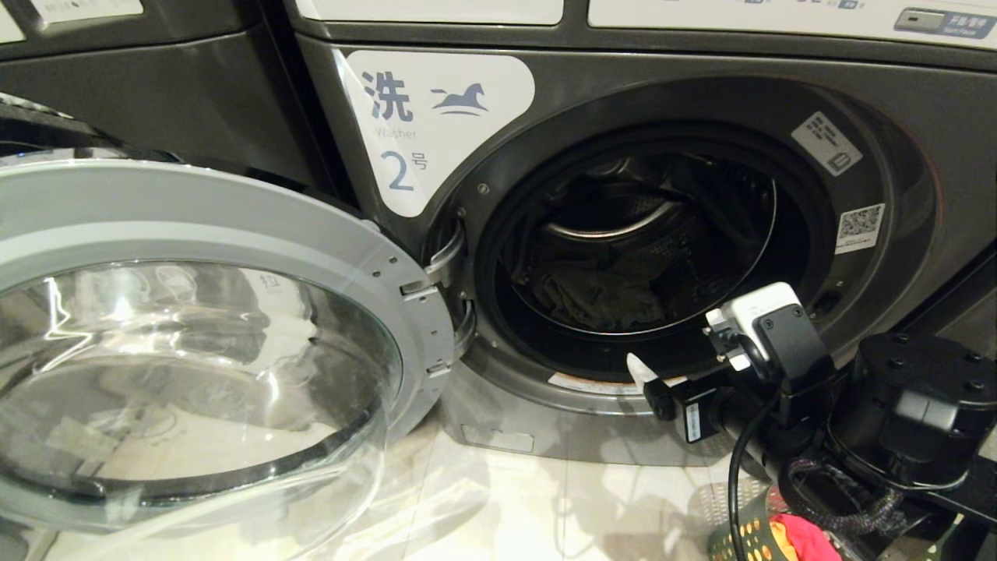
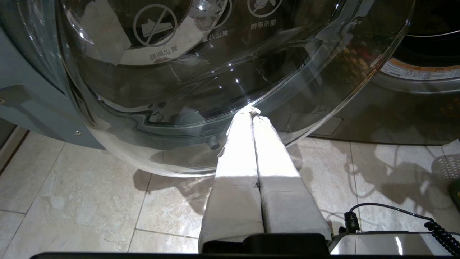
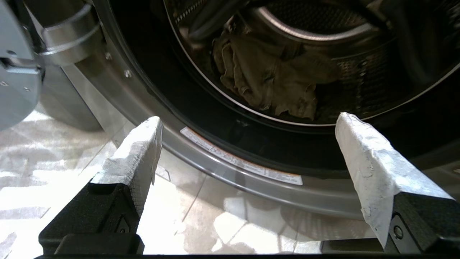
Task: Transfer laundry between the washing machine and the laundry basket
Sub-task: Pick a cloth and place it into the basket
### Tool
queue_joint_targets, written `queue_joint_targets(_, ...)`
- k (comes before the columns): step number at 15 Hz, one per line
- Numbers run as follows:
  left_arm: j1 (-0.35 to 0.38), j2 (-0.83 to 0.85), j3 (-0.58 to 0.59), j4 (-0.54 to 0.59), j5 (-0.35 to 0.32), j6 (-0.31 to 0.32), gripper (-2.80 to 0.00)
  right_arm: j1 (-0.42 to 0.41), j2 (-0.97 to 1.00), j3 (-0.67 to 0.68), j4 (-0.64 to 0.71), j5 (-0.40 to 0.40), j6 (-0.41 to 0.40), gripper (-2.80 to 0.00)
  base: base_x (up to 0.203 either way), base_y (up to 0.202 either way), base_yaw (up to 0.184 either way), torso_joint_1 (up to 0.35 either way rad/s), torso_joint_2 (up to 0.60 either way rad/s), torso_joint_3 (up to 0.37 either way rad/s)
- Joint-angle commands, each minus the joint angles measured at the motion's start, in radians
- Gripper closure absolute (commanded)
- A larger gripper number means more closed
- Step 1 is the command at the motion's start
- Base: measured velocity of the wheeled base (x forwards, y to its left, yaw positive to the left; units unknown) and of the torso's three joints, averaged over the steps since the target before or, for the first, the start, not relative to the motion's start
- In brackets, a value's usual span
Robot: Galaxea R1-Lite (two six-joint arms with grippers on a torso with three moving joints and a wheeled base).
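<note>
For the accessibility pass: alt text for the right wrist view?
Open right gripper facing the open washing machine, with a dark grey-olive cloth lying in the drum beyond its fingertips; tiled floor below.

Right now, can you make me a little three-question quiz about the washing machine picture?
1. True or false: the door of the washing machine marked 2 is swung open.
2. What colour is the cloth lying in the drum? A) bright red-pink B) dark grey-olive C) white
3. Fill in: the right gripper in front of the drum opening has its jaws ____, and the left gripper beside the glass door has them ____.

Key: 1 true; 2 B; 3 open, shut.
</note>
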Motion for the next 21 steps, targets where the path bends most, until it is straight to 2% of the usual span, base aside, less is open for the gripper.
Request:
queue_joint_targets(1,0.0,0.0,0.0,0.001,0.001,0.0,0.0,0.0,0.003,0.001,-0.007,-0.003,-0.002,-2.8,0.0,0.0,0.0,0.002,0.01,0.198)
queue_joint_targets(10,0.0,0.0,0.0,-0.001,0.0,0.0,0.0,-0.014,0.016,0.01,-0.007,-0.002,0.001,-2.8,0.0,0.0,0.0,0.002,0.0,0.188)
queue_joint_targets(21,0.001,0.0,0.0,0.004,-0.004,0.022,0.0,-0.028,0.049,0.0,-0.012,0.011,0.014,-2.8,0.0,0.0,0.0,0.001,0.0,0.009)
